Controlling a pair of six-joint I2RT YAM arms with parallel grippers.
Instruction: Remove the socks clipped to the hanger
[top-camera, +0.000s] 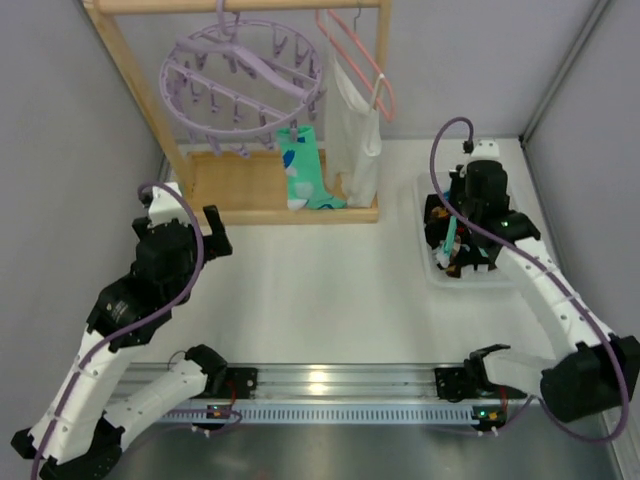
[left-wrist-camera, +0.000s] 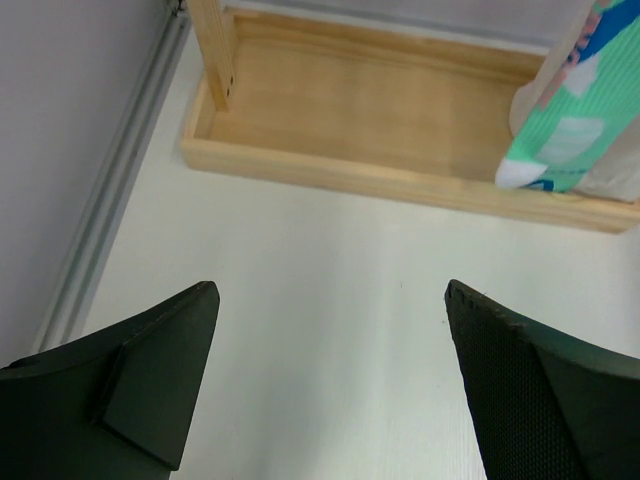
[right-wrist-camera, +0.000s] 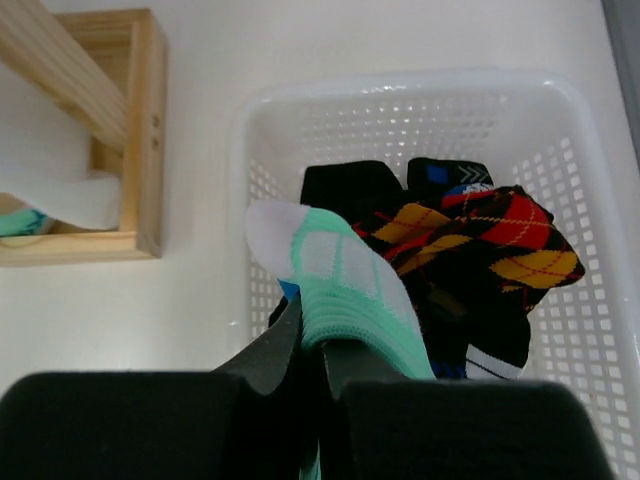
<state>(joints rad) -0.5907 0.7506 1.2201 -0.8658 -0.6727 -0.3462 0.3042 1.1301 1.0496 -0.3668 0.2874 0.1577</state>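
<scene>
The lavender hanger (top-camera: 240, 85) hangs from the wooden rack's top bar. One teal sock (top-camera: 302, 168) with white marks is still clipped to its front rim and reaches down to the rack's base; in the left wrist view this sock (left-wrist-camera: 565, 120) shows at the top right. My left gripper (top-camera: 215, 235) (left-wrist-camera: 330, 292) stands wide open over bare table, left of and below that sock, holding nothing. My right gripper (top-camera: 455, 245) (right-wrist-camera: 315, 330) is shut on a mint sock (right-wrist-camera: 350, 285) above the white basket (right-wrist-camera: 400, 85). Black socks with orange-red diamonds (right-wrist-camera: 480, 240) lie in the basket.
The wooden rack has a shallow base tray (left-wrist-camera: 380, 110) and an upright post (top-camera: 130, 70) on the left. A white garment (top-camera: 358, 140) hangs on a pink wire hanger (top-camera: 355, 55) right of the clipped sock. Grey walls close in both sides.
</scene>
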